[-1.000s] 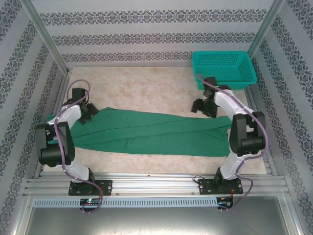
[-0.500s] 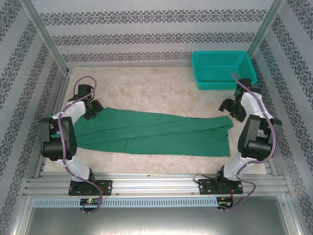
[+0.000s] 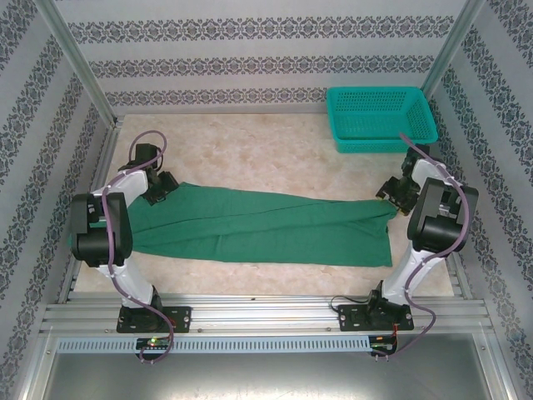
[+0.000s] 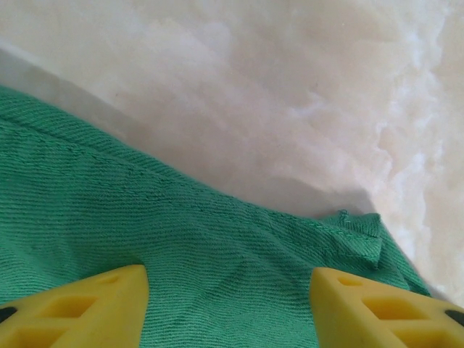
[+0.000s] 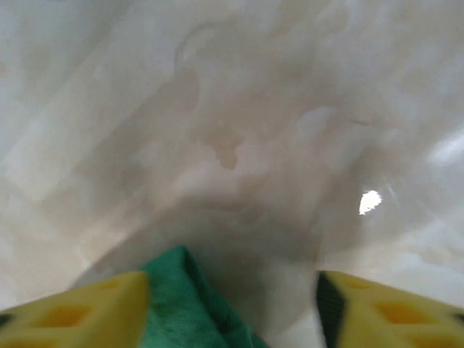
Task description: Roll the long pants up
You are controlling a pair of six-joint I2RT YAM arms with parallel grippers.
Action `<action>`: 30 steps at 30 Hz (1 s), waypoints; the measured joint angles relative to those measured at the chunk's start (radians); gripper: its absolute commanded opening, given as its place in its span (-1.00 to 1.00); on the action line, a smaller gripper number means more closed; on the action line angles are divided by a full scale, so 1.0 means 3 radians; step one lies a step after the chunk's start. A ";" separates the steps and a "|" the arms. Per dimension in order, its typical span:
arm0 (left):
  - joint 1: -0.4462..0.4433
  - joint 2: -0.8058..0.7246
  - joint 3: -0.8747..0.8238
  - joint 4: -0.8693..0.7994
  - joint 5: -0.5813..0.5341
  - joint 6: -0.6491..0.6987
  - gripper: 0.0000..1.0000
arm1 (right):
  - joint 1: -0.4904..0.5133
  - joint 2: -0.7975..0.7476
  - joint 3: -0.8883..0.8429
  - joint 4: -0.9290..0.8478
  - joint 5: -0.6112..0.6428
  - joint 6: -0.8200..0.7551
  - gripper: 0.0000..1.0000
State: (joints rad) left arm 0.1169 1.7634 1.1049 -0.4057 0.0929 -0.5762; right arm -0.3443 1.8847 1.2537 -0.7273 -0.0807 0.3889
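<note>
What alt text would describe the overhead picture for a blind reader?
Dark green long pants lie flat across a pale table, the left arm at one end, the right arm at the other. A teal basket sits in the far right corner.

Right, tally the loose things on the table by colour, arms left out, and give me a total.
Dark green: 1, the long pants
Teal: 1, the mesh basket
Total: 2

A lab test cell is indicated: a marble-look table (image 3: 250,142) is boxed in by wallpapered panels (image 3: 250,62) and aluminium rails (image 3: 266,312).
</note>
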 measured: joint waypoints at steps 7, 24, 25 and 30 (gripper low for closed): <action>-0.0031 0.0023 0.0000 0.0010 0.0039 -0.0001 0.15 | 0.0006 -0.0045 0.0123 0.0108 -0.0060 0.0028 -1.00; -0.0041 -0.0216 -0.0224 0.0093 0.0037 -0.0001 0.13 | 0.0235 -0.1638 -0.0174 0.0215 -0.0084 -0.0056 -1.00; -0.0041 -0.0270 -0.0239 0.0086 0.0037 -0.0001 0.14 | 0.0248 -0.1766 -0.0319 0.0195 -0.0051 -0.0069 -1.00; -0.0042 -0.0529 -0.0267 0.0078 0.0037 0.0001 0.20 | 0.0305 -0.2506 -0.1007 -0.0018 0.0053 0.0020 -1.00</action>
State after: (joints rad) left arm 0.1043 1.6047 1.0248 -0.3824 0.1040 -0.5758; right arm -0.2527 1.1328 0.9516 -0.7326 -0.0647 0.3950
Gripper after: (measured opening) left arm 0.587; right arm 0.071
